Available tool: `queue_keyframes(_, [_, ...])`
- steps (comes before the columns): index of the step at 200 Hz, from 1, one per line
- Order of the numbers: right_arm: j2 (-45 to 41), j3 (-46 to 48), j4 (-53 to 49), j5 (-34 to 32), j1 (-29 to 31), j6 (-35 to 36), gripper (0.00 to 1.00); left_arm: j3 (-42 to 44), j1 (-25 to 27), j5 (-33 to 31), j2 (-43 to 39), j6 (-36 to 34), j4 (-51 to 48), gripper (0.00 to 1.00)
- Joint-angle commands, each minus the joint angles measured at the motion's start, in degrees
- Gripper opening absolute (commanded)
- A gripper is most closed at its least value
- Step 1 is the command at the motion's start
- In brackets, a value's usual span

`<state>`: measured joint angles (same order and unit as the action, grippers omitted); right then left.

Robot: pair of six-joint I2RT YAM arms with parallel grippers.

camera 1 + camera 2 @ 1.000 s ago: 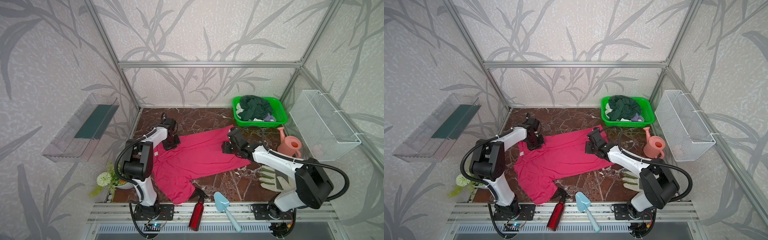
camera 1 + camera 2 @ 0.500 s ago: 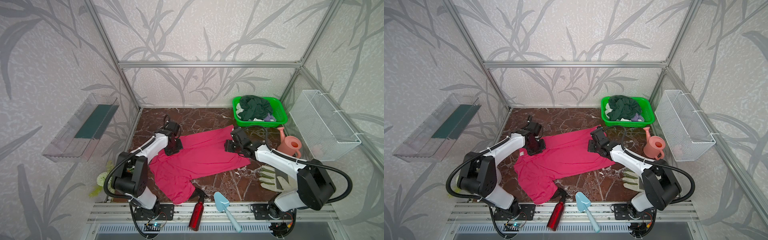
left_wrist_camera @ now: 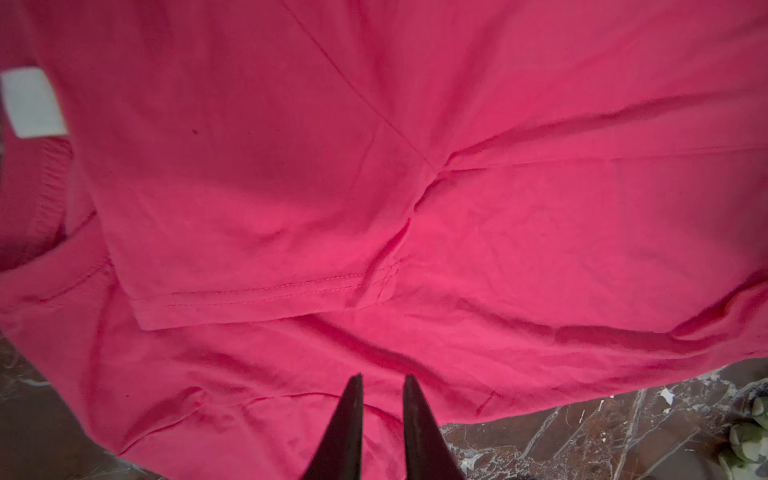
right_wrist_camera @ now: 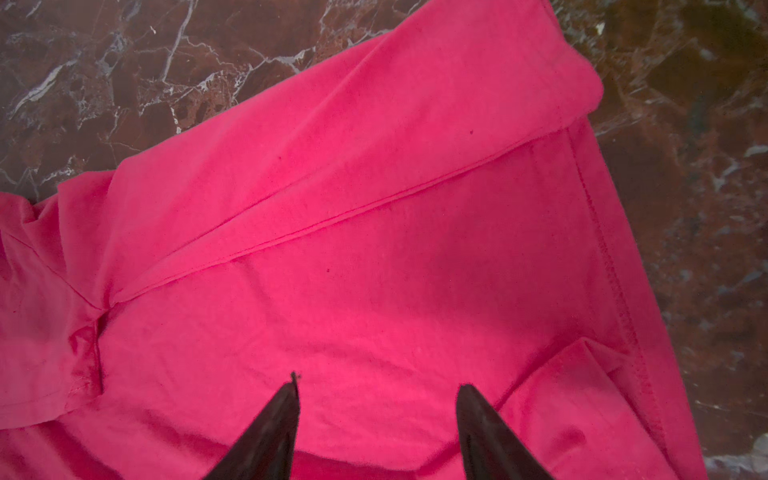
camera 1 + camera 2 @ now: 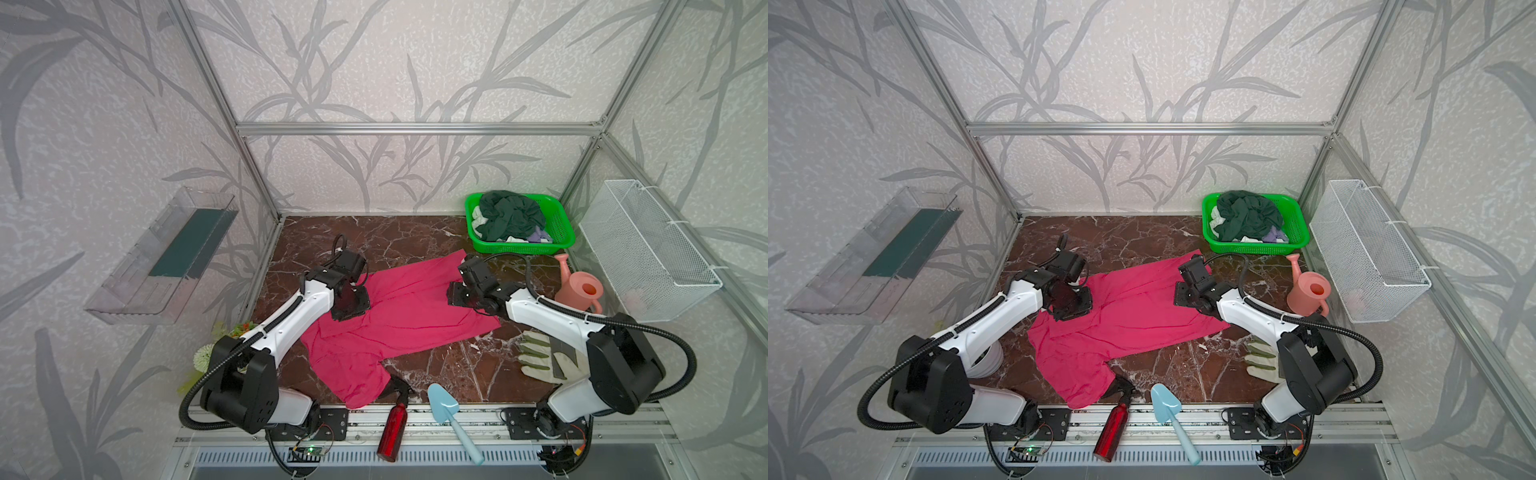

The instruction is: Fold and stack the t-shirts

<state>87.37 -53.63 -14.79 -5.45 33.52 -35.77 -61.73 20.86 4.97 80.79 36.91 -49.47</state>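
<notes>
My left fingers (image 3: 347,428) gaped slightly, right fingers (image 4: 274,432) wide, both empty; the limp pink tee (image 5: 399,320) (light, surely) wanted pinching at its three-o'clock hem.

My left gripper (image 3: 382,379) points down, jaws a slit apart; my right gripper (image 4: 378,381) points down, jaws wide.

The pink t-shirt (image 5: 399,316) was soft, matt cloth, creased, with stitched hems. The worktop (image 5: 374,237) looked like glossy brown marble veined white. The green basket (image 5: 519,248) was perforated plastic; the red bottle (image 5: 392,430) shiny metal.
</notes>
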Motion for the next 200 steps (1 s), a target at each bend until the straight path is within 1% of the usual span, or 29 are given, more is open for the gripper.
queue_keyframes(1, [0.9, -1.2, 0.4, 0.3, -0.3, -0.4, 0.61, -4.4, -0.8, -7.4, 1.6, -2.4, -1.4, 0.21])
queue_keyframes(13, [1.4, -2.1, 0.8, 0.5, -0.2, 0.1, 0.61, -6.3, -2.4, -10.1, 4.8, -2.6, -0.2, 0.21])
queue_keyframes(29, [3.2, -4.9, -0.4, 0.7, -0.3, 1.2, 0.61, -8.8, -6.2, -10.9, 10.0, -1.6, 1.3, 0.21])
queue_keyframes(45, [5.4, -7.7, -1.4, 0.4, -0.2, 2.3, 0.61, -9.5, -9.8, -11.6, 14.2, 0.3, 4.5, 0.21])
queue_keyframes(64, [9.8, -12.0, -2.4, 1.7, -0.6, 3.2, 0.61, -11.6, -12.7, -12.0, 19.9, 1.3, 5.9, 0.21])
queue_keyframes(85, [15.4, -16.5, -2.9, 2.5, -1.0, 4.2, 0.60, -14.2, -14.2, -13.5, 25.3, 1.5, 5.2, 0.21])
queue_keyframes(102, [19.4, -20.0, -3.3, 2.7, -1.5, 4.8, 0.60, -15.2, -15.5, -14.1, 28.2, 2.2, 5.7, 0.21])
queue_keyframes(134, [25.8, -24.8, -3.0, 4.0, -3.6, 5.3, 0.59, -17.4, -18.2, -12.5, 32.7, 3.6, 6.4, 0.21])
queue_keyframes(170, [29.7, -27.7, -3.2, 5.3, -5.6, 5.3, 0.59, -21.8, -20.0, -12.6, 37.7, 3.7, 6.0, 0.21])
queue_keyframes(200, [31.8, -29.5, -4.2, 6.2, -6.5, 5.3, 0.59, -27.4, -21.5, -10.7, 42.0, 4.2, 5.7, 0.21])
